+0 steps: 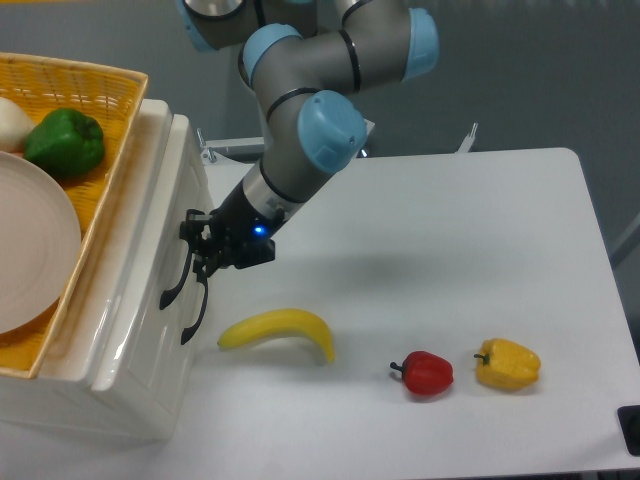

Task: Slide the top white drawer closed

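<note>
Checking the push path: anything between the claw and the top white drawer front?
Nothing visible. The claw is right at the top white drawer, by its black handle. The banana lies on the table, below and right, clear of it.

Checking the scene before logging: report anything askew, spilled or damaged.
Nothing is spilled or visibly damaged. The top white drawer is shut, with the pincer at its black handle. The banana, red pepper and yellow pepper lie apart on the table.

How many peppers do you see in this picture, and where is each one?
3. A green pepper lies in the yellow basket; a red pepper and a yellow pepper sit side by side on the table.
</note>
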{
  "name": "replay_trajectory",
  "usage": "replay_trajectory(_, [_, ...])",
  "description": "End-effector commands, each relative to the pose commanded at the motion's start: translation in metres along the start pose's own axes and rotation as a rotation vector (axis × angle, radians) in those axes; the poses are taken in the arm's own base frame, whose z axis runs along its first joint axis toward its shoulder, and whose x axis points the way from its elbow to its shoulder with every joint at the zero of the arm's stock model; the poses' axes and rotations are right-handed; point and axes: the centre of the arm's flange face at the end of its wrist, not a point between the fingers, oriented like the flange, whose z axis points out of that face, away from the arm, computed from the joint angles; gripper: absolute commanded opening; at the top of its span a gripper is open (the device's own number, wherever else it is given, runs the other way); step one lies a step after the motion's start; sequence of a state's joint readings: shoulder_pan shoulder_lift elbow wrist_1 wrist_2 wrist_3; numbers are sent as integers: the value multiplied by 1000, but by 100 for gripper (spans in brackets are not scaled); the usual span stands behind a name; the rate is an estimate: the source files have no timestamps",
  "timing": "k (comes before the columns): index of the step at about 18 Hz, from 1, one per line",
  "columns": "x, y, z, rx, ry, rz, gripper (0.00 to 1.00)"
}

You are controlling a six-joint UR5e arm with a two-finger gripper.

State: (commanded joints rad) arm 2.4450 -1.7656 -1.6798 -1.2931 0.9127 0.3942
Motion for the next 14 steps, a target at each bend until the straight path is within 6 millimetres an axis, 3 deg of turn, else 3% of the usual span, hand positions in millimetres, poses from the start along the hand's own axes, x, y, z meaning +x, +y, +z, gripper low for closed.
replay_trajectory(2, [-12,-2,-17,28,-15,-10,35])
replay_trajectory(6, [-42,-3,-70,114,-60,35,57])
replay_trajectory(9, [-71,6,-103,162,-92,38,67])
replay_trajectory(11, [-90,13,-117,154,-148,30,98])
replay_trajectory(14, [-109,22,-126,93,-263,8,100])
